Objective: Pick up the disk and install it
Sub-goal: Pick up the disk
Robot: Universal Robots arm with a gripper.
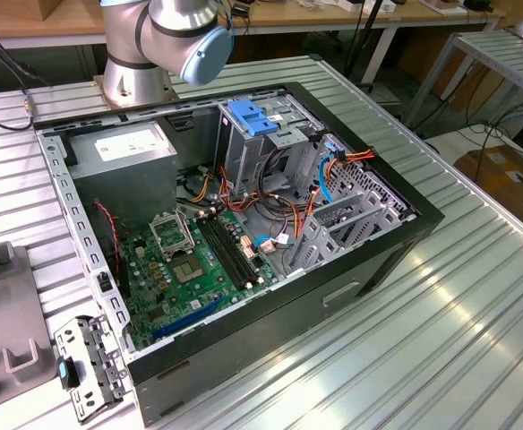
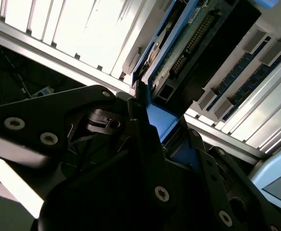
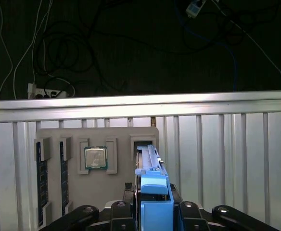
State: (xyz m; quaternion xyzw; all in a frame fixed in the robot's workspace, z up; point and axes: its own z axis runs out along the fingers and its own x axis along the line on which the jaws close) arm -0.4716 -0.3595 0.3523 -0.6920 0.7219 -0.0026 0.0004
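Note:
In the first wrist view the disk [image 3: 151, 179], a black drive in a bright blue carrier, stands on edge between my gripper's [image 3: 153, 208] two black fingers. The jaws press on both sides of the carrier. The disk's far end sits at a slot of the grey holder plate [image 3: 116, 192]. In the second wrist view the disk [image 2: 179, 53] shows its green circuit board and connector, with the blue carrier edge caught in the gripper [image 2: 165, 129]. In the exterior view the open computer case [image 1: 244, 224] lies on the table, its metal drive cage [image 1: 261, 148] at the back.
The holder plate also carries a processor chip [image 3: 95, 158] and memory sticks [image 3: 42, 183]. In the case are a green mainboard [image 1: 194, 264], a grey box with white label [image 1: 123, 152], a light blue latch [image 1: 248, 116] and loose cables [image 1: 333, 170]. The arm's base [image 1: 141, 54] stands behind.

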